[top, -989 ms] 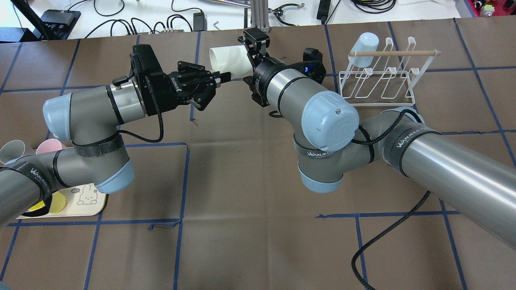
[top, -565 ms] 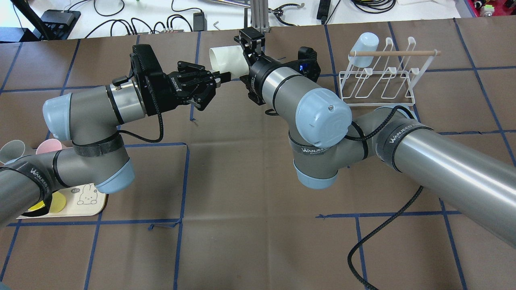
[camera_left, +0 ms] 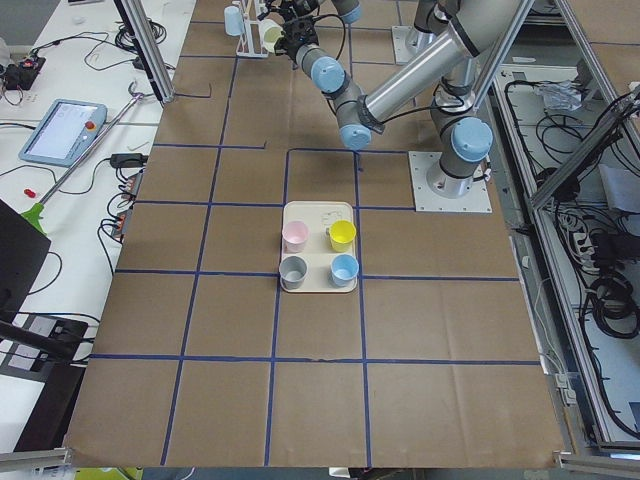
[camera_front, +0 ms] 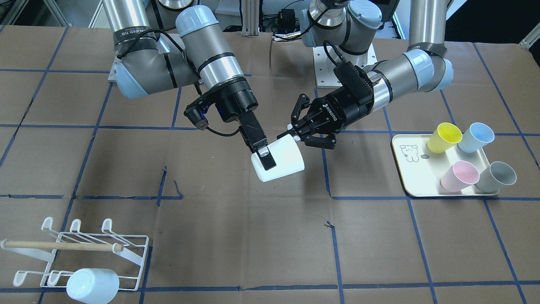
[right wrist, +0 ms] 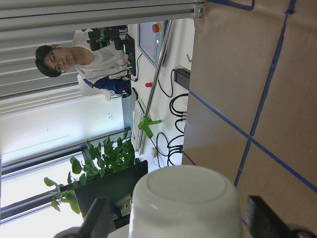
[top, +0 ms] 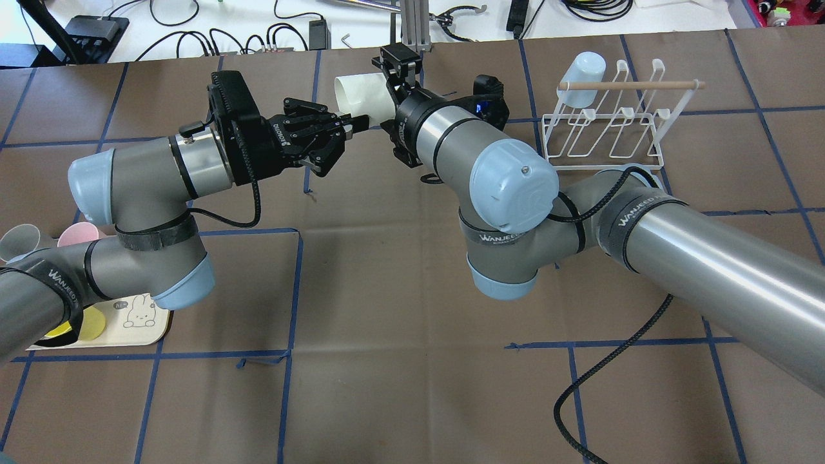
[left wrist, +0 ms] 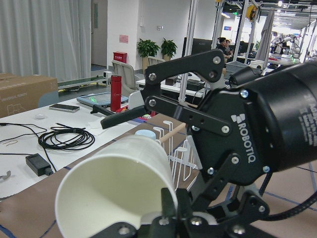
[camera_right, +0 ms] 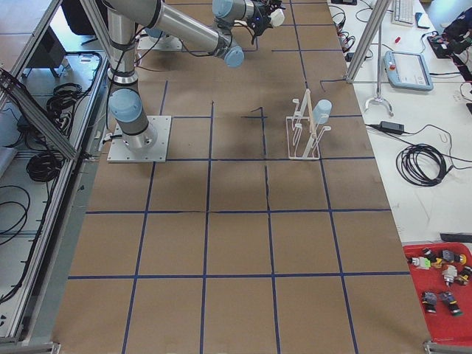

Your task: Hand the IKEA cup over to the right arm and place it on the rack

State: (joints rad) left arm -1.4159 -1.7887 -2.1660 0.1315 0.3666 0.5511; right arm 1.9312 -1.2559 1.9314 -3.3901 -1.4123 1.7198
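Note:
A white cup [camera_front: 283, 160] hangs on its side in the air over the table's middle, also in the overhead view [top: 359, 93]. My left gripper [camera_front: 289, 135] is shut on its rim, with the finger pinching the rim in the left wrist view [left wrist: 168, 210]. My right gripper [camera_front: 266, 162] is open, its jaws straddling the cup's closed base without closing on it. The right wrist view shows the base [right wrist: 183, 203] between the spread fingers [right wrist: 96, 218]. The white wire rack [top: 606, 125] with its wooden dowel stands at the far right, and shows in the front view [camera_front: 80, 253].
A pale blue cup [top: 582, 77] hangs upside down on the rack's end prong. A cream tray [camera_front: 415, 169] with a bear drawing holds yellow, blue, pink and grey cups on my left. A black cable [top: 612, 380] trails across the table under the right arm.
My right arm has moved left toward the cup, and its open jaws have slid further over the cup's base. The left arm and the cup have stayed still.

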